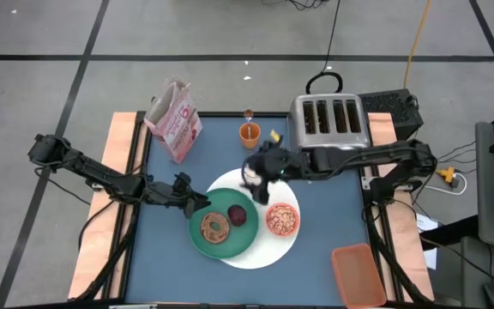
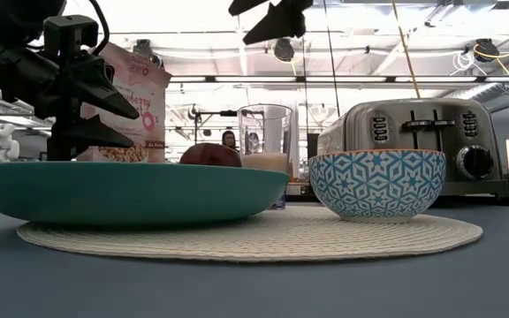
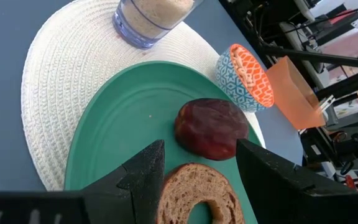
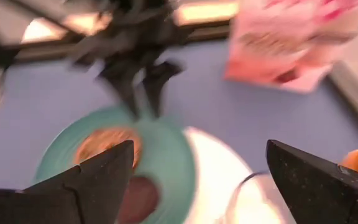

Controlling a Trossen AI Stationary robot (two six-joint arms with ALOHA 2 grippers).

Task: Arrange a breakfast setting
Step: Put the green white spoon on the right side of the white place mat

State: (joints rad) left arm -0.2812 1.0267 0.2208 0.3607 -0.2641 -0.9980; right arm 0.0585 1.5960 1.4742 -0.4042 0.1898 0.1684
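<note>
One bagel (image 3: 199, 194), hidden low, green plate (image 3: 117, 124)

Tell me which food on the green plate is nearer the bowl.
The dark red fruit; the bagel lies farther from the bowl, toward the left tool.

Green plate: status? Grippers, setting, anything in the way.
Left gripper open over green plate, above bagel. Right gripper open above glass. Bowl on mat. No obstruction seen.

Plate (image 1: 197, 233) and bowl (image 1: 282, 220) on mat (image 1: 264, 251); toaster (image 1: 328, 122) behind
</note>
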